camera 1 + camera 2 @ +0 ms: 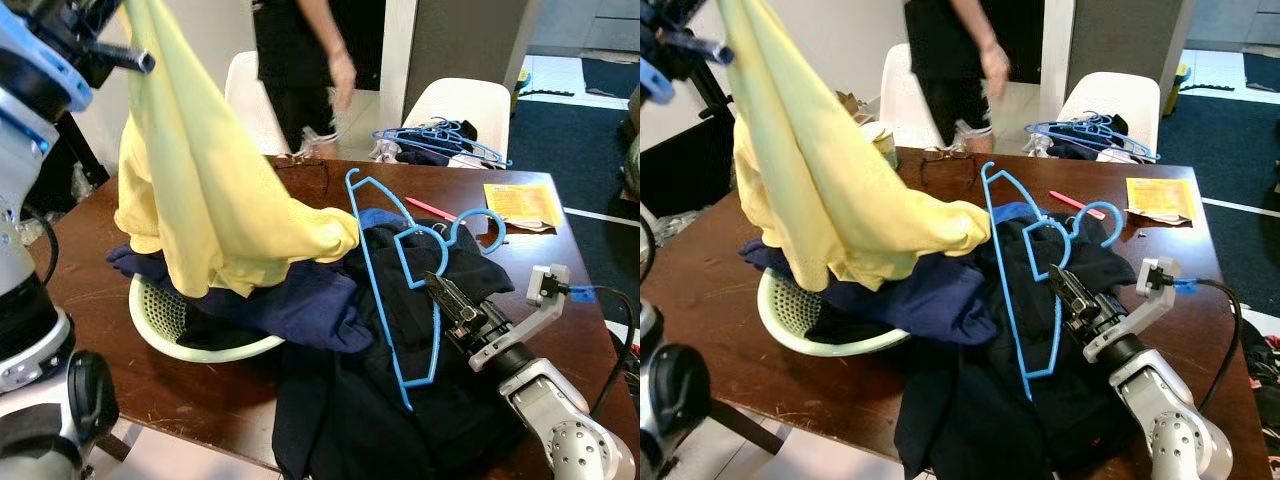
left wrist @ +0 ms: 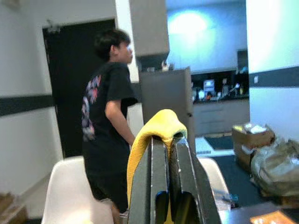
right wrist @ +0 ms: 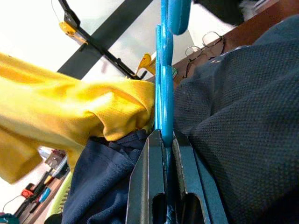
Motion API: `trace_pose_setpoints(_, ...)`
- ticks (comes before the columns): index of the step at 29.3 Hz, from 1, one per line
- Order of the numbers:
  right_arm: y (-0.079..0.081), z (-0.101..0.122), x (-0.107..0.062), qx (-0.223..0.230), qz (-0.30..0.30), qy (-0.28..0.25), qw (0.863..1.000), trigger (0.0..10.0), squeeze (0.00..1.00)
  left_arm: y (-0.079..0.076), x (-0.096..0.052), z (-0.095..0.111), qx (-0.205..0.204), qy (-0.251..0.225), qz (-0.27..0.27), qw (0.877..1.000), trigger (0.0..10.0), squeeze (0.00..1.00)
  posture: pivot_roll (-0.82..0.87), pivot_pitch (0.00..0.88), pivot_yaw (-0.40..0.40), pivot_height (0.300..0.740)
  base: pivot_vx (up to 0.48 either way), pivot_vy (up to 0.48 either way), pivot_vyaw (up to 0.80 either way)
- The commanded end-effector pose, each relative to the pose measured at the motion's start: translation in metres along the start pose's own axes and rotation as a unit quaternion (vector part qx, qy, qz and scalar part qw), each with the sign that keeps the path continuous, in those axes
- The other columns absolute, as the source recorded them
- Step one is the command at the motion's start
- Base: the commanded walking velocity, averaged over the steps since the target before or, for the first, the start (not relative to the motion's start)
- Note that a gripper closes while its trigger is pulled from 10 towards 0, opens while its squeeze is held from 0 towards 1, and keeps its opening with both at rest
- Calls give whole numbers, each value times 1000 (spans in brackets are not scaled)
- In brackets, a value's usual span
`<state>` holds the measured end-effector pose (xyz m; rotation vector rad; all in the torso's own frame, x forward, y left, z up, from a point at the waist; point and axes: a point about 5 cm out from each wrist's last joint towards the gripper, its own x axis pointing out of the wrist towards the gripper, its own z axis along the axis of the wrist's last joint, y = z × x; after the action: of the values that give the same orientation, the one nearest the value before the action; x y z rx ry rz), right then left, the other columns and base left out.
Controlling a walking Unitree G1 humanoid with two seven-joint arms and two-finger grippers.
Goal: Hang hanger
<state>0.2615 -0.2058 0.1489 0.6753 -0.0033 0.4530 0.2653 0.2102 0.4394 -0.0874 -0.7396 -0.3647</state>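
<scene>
While yellow shirt (image 1: pixel 200 190) in left pincer (image 2: pixel 163 154), blue hanger (image 1: pixel 400 290) in right pincer (image 1: pixel 437 288).

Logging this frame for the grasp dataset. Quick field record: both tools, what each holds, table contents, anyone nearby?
left tool: raised high, shut on yellow shirt, which drapes down to the basket
right tool: low over the dark clothes, shut on blue hanger
blue hanger: tilted up, hook end toward the right side of the table
basket: pale green, on brown table, holding navy clothes
dark clothes: heaped on the near table edge
other hangers: blue bunch on a white chair
person: standing beyond the table
</scene>
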Motion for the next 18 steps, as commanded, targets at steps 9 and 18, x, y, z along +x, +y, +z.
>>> trace_pose_setpoints(9,2,-6,1,1,-2,7,1000,10000,0,-59,-48,-103,-67,248,-200,945,0,0,-23,18,101,740,0,0,0)
trace_pose_setpoints(18,2,-7,1,-1,-3,8,1000,10000,0,-108,-106,-167,-79,372,-279,882,10000,0,-28,19,96,740,0,0,0)
